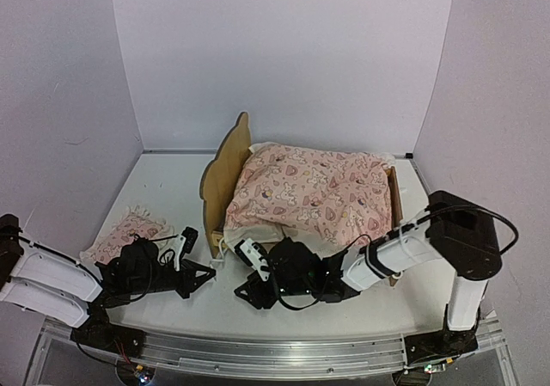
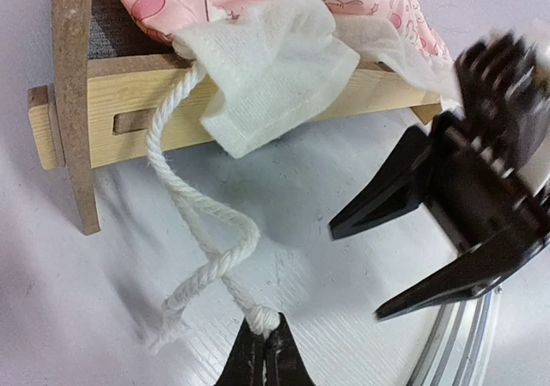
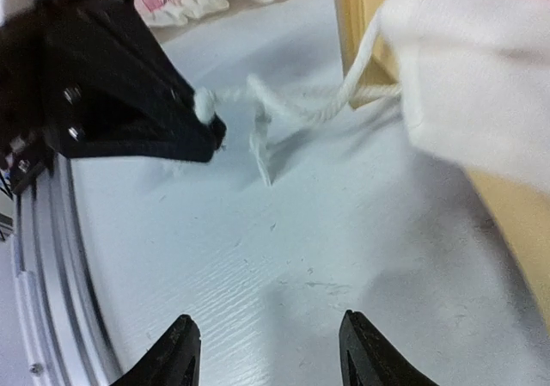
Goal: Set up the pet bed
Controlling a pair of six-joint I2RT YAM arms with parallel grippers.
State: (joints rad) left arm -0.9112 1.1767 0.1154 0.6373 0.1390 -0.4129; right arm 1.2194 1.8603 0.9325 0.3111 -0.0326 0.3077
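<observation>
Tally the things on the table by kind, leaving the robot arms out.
pet bed: 1
blanket: 1
pillow: 1
rope: 1
Total: 4

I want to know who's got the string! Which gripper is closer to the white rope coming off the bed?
Left. The left gripper pinches the end of the white rope; the right gripper hangs open beside it, not touching.
</observation>
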